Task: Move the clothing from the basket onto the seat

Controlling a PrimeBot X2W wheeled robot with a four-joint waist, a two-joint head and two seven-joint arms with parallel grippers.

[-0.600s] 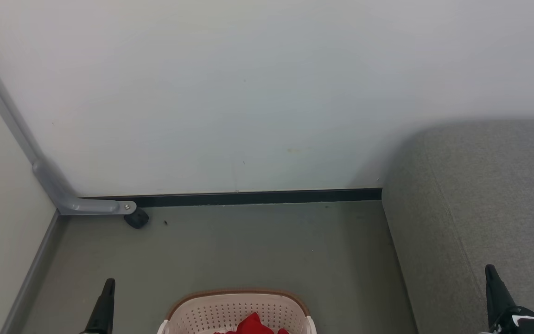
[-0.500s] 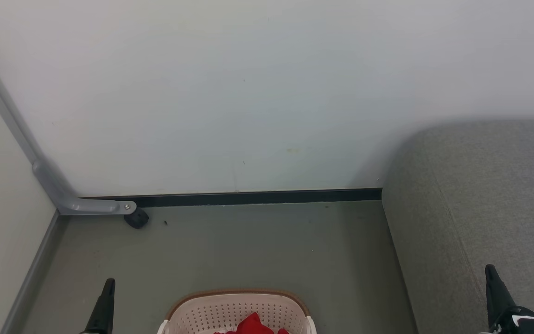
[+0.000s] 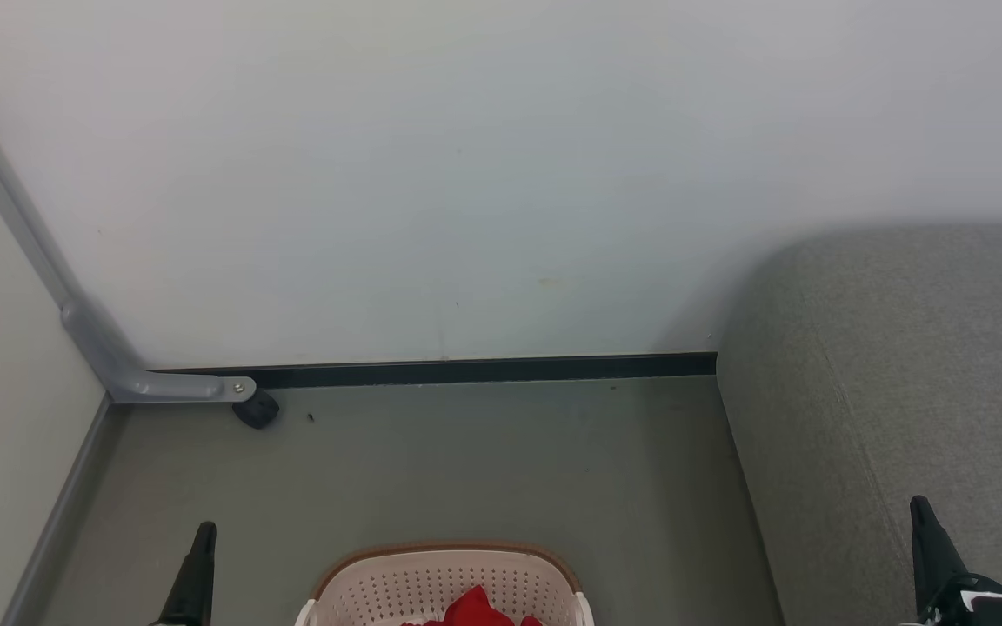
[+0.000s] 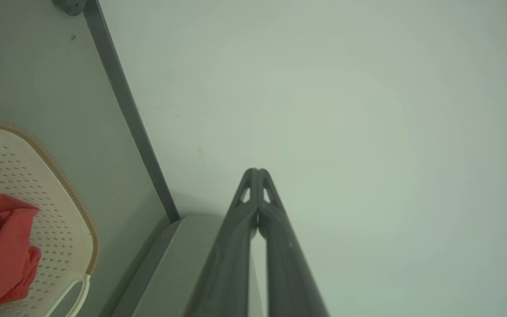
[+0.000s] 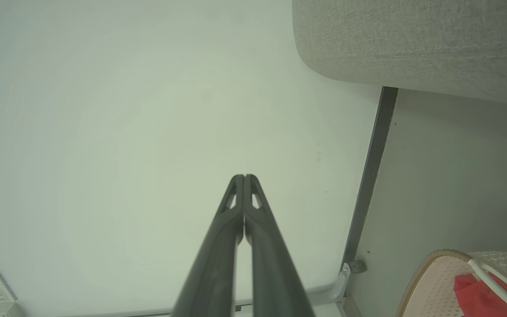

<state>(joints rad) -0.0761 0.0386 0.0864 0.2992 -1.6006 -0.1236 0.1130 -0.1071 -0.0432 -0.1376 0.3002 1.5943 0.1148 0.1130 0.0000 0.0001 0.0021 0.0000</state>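
Clothing [image 3: 473, 606] sits in laundry basket [image 3: 449, 550]; L gripper [image 3: 204, 529] & R gripper [image 3: 920, 504] both clamped closed, empty. We shd open one, dip low, pinch fabric mid-bunch.

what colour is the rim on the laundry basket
The rim is brown with a woven look, on a cream basket. Clearest in the left wrist view.

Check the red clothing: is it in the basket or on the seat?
In the basket. The clothing lies bunched inside the basket; the visible part of the seat carries no garment.
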